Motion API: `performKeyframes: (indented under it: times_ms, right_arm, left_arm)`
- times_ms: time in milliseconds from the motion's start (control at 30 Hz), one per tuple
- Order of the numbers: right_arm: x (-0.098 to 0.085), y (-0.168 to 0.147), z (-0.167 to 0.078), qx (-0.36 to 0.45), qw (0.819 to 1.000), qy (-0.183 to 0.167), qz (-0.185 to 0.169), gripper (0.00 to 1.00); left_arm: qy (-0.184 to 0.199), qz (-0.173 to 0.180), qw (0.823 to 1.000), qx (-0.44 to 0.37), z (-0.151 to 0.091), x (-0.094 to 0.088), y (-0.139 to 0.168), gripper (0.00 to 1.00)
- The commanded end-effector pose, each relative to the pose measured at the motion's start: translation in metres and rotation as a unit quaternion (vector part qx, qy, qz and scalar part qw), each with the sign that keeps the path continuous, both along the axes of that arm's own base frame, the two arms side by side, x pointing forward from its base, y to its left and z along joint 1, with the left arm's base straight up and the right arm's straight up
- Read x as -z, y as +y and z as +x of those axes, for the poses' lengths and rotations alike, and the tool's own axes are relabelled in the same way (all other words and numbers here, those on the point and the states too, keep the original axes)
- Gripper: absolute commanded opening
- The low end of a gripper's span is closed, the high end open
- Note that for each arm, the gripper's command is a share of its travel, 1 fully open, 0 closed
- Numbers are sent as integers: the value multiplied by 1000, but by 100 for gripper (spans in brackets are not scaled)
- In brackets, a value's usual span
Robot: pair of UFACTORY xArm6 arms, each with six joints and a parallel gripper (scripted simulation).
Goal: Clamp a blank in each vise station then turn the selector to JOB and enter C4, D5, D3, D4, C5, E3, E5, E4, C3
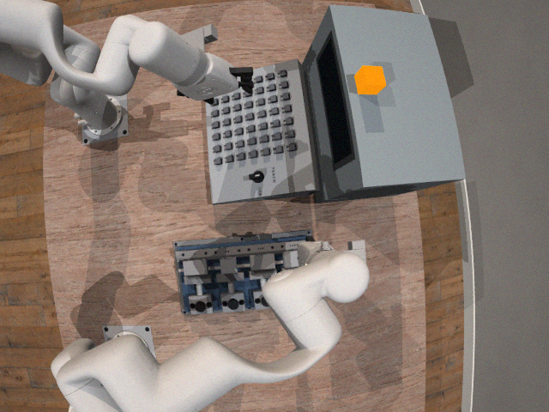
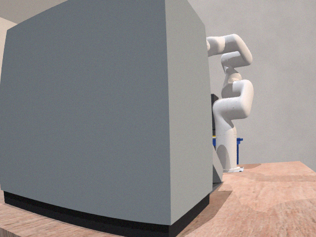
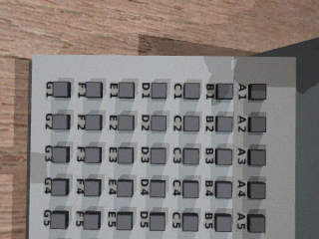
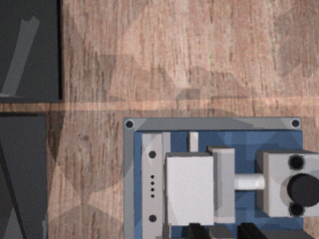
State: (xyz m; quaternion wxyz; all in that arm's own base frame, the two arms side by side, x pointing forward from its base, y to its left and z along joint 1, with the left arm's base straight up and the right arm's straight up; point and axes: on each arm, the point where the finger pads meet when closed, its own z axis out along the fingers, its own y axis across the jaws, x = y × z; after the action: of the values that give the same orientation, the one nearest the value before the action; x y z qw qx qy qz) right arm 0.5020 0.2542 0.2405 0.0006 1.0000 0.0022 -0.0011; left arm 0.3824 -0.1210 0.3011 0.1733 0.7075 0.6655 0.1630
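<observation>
At the end station, the blank (image 4: 189, 189) (image 1: 291, 258) appears rigid, probably weighty; grip opposite ends. Left hand (image 1: 248, 84) open; right hand's (image 4: 221, 232) grip undetermined.
</observation>
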Motion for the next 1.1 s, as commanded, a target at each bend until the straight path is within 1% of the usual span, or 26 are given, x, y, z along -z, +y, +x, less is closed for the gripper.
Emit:
performKeyframes:
  times_ms: [0,100,233,300,433,567,667,800,867,1000,1067]
  right_arm:
    - [-8,-2,-7,0,1000,-4,2,0]
    - [-14,-6,-21,0,1000,-4,2,0]
    - [-25,-16,-51,0,1000,-4,2,0]
    - [-25,-16,-51,0,1000,-4,2,0]
    - [-33,-31,-91,0,1000,-3,2,0]
    - [-34,-50,-138,0,1000,-3,2,0]
    - [-30,-65,-173,0,1000,-3,2,0]
    - [-17,-85,-216,0,1000,-3,2,0]
    - [-17,-85,-216,0,1000,-3,2,0]
    - [-1,-100,-248,0,1000,-3,2,0]
    - [23,-101,-250,0,1000,-3,2,0]
  left_arm:
    - [-2,-1,1000,0,1,-2,0,100]
    - [-2,-1,1000,0,1,-2,0,100]
    - [-2,-1,1000,0,1,-2,0,100]
    - [-2,-1,1000,0,1,-2,0,100]
    - [-2,-1,1000,0,1,-2,0,100]
    - [-2,-1,1000,0,1,-2,0,100]
    - [-2,-1,1000,0,1,-2,0,100]
    - [-2,-1,1000,0,1,-2,0,100]
    - [-2,-1,1000,0,1,-2,0,100]
    - [-2,-1,1000,0,1,-2,0,100]
    - [-2,-1,1000,0,1,-2,0,100]
